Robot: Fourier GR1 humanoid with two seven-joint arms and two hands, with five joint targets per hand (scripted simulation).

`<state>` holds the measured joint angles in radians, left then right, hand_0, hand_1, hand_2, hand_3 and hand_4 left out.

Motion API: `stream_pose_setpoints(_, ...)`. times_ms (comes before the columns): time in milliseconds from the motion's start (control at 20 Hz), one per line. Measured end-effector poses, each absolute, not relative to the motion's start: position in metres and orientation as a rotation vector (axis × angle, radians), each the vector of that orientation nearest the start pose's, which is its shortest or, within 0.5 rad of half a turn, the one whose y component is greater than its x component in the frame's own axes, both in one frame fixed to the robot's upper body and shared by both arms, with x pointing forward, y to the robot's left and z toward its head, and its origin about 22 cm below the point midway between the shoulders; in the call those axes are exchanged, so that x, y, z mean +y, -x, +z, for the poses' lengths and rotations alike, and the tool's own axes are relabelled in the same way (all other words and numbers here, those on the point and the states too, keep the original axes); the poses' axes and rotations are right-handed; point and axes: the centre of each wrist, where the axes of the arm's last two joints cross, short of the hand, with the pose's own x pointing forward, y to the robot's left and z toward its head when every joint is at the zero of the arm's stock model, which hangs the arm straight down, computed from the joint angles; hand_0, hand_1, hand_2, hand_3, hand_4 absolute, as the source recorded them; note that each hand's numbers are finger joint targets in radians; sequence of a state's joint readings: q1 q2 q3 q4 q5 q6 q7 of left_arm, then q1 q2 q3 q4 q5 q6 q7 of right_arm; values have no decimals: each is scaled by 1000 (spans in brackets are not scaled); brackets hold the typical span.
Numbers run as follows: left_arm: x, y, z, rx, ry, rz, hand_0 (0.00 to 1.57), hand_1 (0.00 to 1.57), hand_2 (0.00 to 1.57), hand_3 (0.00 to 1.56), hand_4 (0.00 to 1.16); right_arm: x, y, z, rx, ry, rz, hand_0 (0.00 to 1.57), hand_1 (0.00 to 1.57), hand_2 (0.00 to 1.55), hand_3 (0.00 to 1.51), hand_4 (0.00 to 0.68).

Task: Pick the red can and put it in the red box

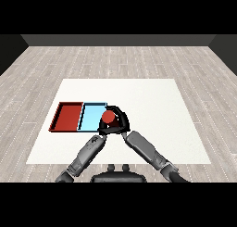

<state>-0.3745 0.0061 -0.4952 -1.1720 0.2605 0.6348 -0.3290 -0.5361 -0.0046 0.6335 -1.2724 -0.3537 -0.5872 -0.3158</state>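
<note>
The red can (108,116) is upright at the right end of the light blue tray (90,116), over its rim. My right hand (122,119) curls round the can from the right and behind, with the fingers arching over its far side. My left hand (102,128) sits just below and left of the can, close against it; whether it touches the can is hidden. The red tray (68,116) lies to the left of the blue one, with nothing in it.
The two trays lie side by side on the left half of the white table (152,110). Both forearms meet in a V at the table's front middle. Grey wooden floor surrounds the table.
</note>
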Motion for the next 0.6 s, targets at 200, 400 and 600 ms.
stream_pose_setpoints(200, 83, -286, -12, -1774, -55, 25, 1571, 1571, 1555, 1481, 1131, -40, -289, 50, -1910, -264, 108, 0, 0, 0, 0, 0)
stream_pose_setpoints(400, 87, -286, -12, -1770, -59, 27, 1571, 1571, 1571, 1509, 1147, -48, -286, 49, -1913, -257, 104, 0, 0, 0, 0, 0)
stream_pose_setpoints(600, 98, -287, -17, -1751, -64, 38, 1571, 1571, 1571, 1505, 1139, -54, -289, 59, -1934, -237, 62, 0, 0, 0, 0, 0)
